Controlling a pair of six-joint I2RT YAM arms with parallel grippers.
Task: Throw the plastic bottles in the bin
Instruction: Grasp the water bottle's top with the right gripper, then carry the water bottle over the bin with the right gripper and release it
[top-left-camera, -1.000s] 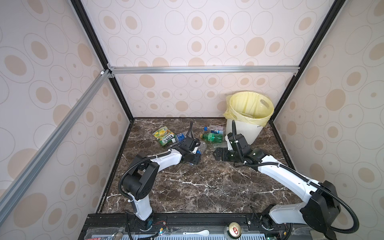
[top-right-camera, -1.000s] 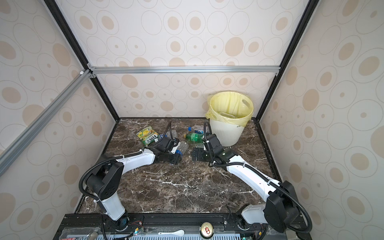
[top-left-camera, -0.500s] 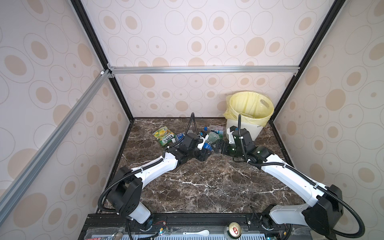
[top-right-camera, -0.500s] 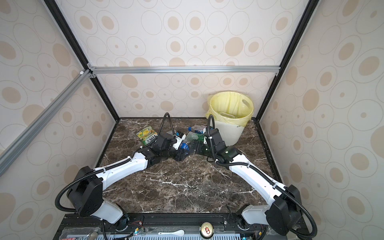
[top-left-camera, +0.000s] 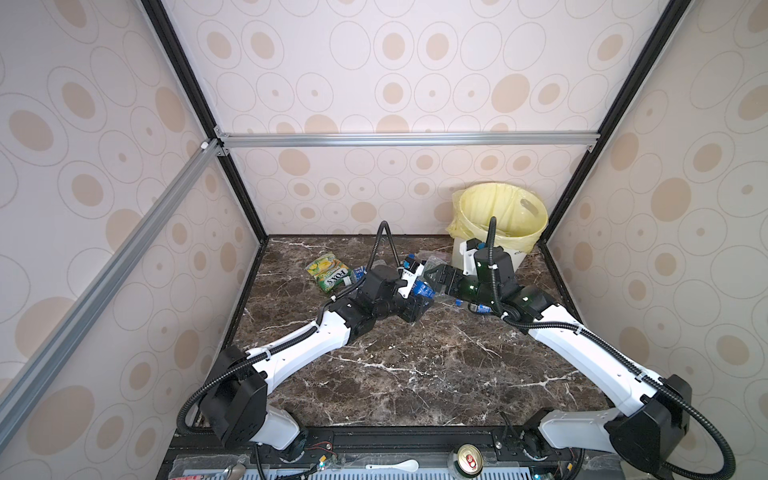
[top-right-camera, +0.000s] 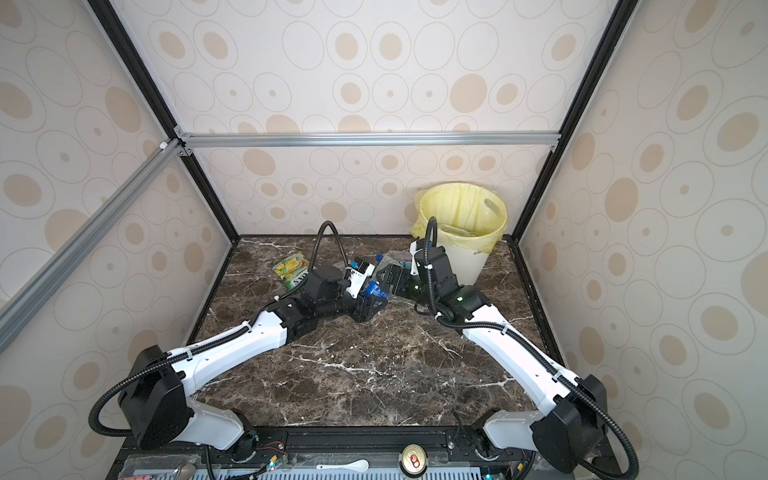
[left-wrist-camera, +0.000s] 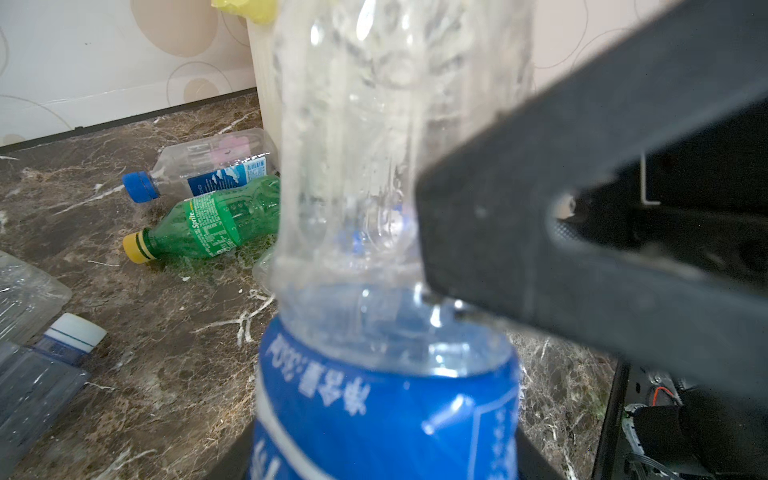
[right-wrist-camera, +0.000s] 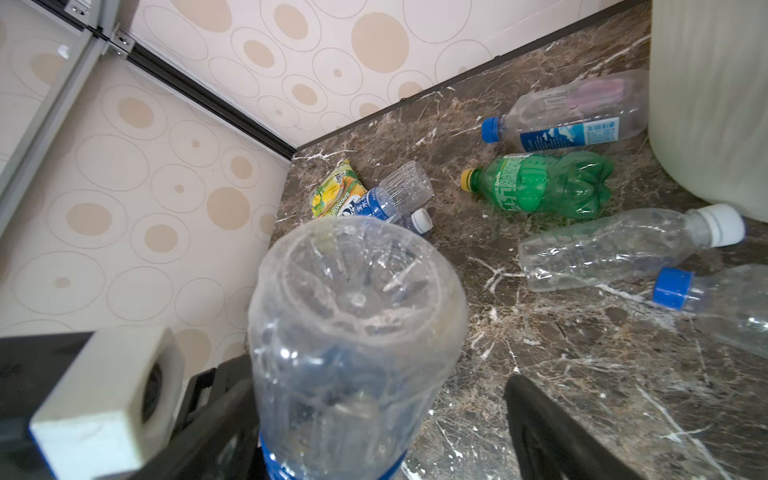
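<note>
The left end effector (top-left-camera: 420, 296), clamped on a bottle (right-wrist-camera: 353, 324), has carried it right into the wide-open right end effector (top-left-camera: 434, 279): likely a handover toward the bin (top-left-camera: 505, 208).

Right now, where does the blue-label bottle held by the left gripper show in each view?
In a top view: blue-label bottle where the two arms meet.
In a top view: same spot, where the arms meet.
Left wrist: close foreground, filling the middle.
Right wrist: close foreground, base facing the camera.
Shared landmark: the bin, visible in all four.
</note>
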